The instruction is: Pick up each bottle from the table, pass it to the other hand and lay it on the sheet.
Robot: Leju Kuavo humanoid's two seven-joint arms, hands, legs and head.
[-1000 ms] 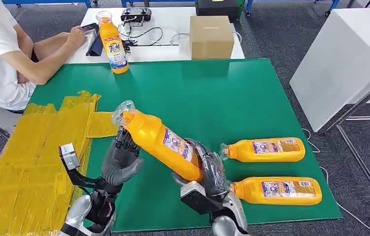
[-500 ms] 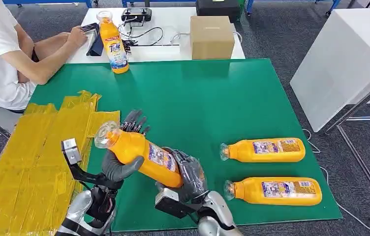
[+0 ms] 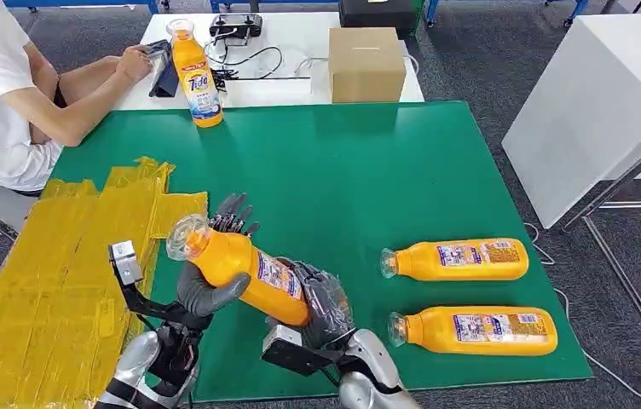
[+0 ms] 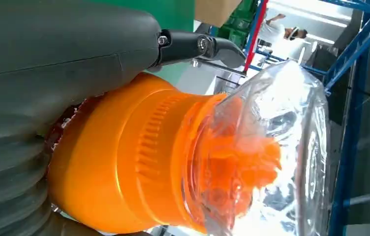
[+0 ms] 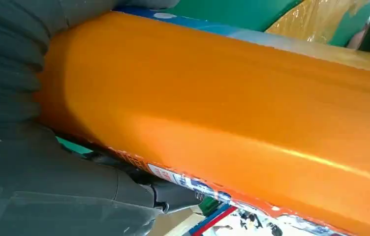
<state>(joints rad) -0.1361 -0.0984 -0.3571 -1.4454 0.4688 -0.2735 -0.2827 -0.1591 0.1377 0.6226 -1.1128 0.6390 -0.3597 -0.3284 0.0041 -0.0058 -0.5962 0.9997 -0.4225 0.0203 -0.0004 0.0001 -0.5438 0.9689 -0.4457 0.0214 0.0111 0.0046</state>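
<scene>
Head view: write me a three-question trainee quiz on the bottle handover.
1. True or false: the held bottle lies flat on the yellow sheet.
2. Which hands touch it? A) left hand alone B) right hand alone C) both
3. Fill in: ___ bottles lie on the green mat near the robot's right.

Key: 1 false, it is held above the mat; 2 C; 3 two, a farther bottle and a nearer bottle.
</scene>
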